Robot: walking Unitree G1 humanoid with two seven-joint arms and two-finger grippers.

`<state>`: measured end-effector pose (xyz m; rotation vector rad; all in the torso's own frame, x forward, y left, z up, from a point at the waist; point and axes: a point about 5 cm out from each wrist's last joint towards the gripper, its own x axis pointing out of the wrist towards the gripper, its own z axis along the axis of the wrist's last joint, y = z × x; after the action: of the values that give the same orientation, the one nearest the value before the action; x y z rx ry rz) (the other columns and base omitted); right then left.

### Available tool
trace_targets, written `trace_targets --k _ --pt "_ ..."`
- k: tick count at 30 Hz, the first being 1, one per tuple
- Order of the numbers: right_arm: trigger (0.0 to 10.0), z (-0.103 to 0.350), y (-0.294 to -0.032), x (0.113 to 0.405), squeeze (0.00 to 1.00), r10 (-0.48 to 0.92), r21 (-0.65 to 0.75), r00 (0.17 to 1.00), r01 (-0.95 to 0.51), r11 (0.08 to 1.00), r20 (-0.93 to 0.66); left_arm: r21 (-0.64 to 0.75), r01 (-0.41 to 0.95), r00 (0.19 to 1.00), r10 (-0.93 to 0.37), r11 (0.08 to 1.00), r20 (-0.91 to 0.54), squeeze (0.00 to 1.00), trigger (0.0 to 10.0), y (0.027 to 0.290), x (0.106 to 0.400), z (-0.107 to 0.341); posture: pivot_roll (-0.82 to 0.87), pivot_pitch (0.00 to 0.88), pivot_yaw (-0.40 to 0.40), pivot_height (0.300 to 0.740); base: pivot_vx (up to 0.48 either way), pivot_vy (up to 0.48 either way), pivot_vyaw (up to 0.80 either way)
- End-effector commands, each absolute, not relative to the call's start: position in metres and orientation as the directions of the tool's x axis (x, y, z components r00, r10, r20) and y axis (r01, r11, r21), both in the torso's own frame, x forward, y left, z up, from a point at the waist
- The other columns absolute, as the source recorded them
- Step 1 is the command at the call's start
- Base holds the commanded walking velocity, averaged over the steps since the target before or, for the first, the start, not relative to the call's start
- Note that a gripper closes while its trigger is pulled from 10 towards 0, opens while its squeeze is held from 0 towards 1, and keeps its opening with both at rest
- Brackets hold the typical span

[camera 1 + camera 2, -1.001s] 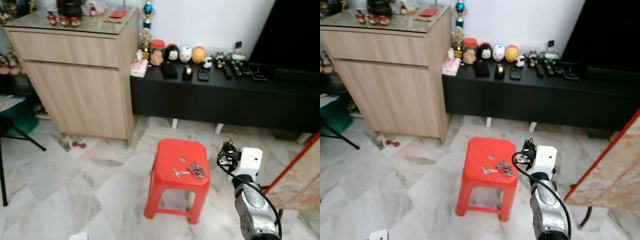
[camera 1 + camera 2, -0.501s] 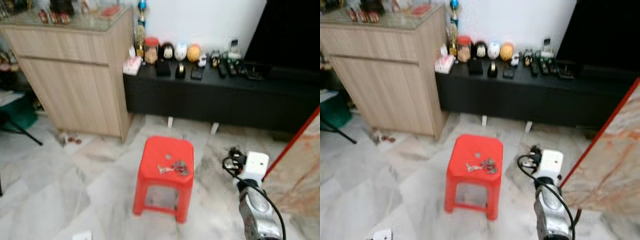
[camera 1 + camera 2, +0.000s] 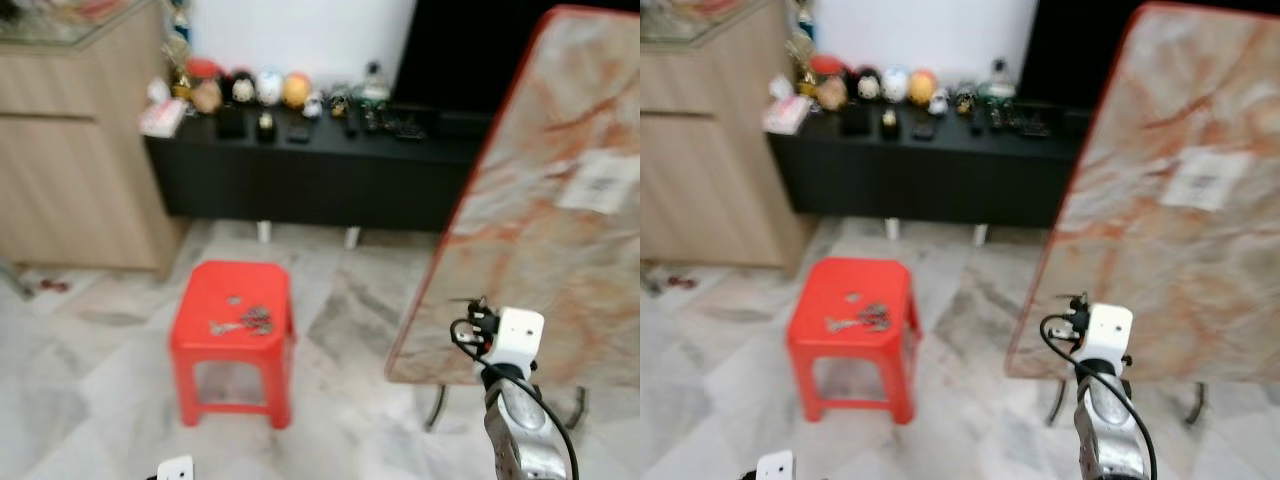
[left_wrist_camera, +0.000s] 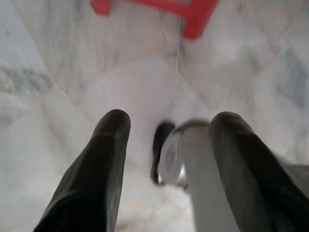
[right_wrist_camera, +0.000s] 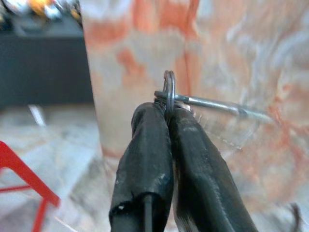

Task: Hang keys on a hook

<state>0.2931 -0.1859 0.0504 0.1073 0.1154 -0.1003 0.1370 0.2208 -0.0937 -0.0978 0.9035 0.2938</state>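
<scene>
Head views first: a red stool (image 3: 233,320) sits on the marble floor (image 3: 90,380) with a bunch of keys (image 3: 245,321) lying on its seat. Behind it is a black TV bench (image 3: 300,170) full of figurines, and a marble-pattern tabletop (image 3: 540,200) leans upright on the robot's right. The right arm is raised in front of that slab.

Left wrist view: left gripper (image 4: 169,140) points down at the floor, fingers spread wide with nothing in them, a stool leg just visible beyond.

Right wrist view: right gripper (image 5: 169,113) is pinched tight on a key ring (image 5: 169,92), a key (image 5: 212,104) sticking out sideways, slab right behind it.

So I'd say it's in the carrying stage. The hook is on the white patch on the slab, so the next move is lining the ring up with it.
</scene>
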Motion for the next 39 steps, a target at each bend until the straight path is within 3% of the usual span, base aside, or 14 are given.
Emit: trace_targets --k 1,16,39 --pt "10.0 0.057 -0.188 0.297 0.00 -0.095 0.096 0.991 0.104 0.990 -0.097 0.043 -0.281 0.570 0.202 0.959 -0.796 0.00 10.0 0.218 0.134 -0.096 0.17 0.022 -0.084 0.740 0.000 -0.480 0.00" --pt "10.0 0.066 -0.189 0.309 0.00 -0.114 0.079 0.992 0.118 0.990 -0.057 0.050 -0.281 0.556 0.205 0.958 -0.805 0.00 10.0 0.221 0.132 -0.096 0.17 0.000 -0.065 0.740 0.000 -0.442 0.00" --pt "10.0 0.078 -0.176 0.325 0.00 -0.085 0.061 0.996 0.084 0.995 0.001 0.051 -0.341 0.536 0.238 0.939 -0.810 0.00 10.0 0.233 0.129 -0.095 0.18 0.000 -0.063 0.740 0.000 0.000 0.00"
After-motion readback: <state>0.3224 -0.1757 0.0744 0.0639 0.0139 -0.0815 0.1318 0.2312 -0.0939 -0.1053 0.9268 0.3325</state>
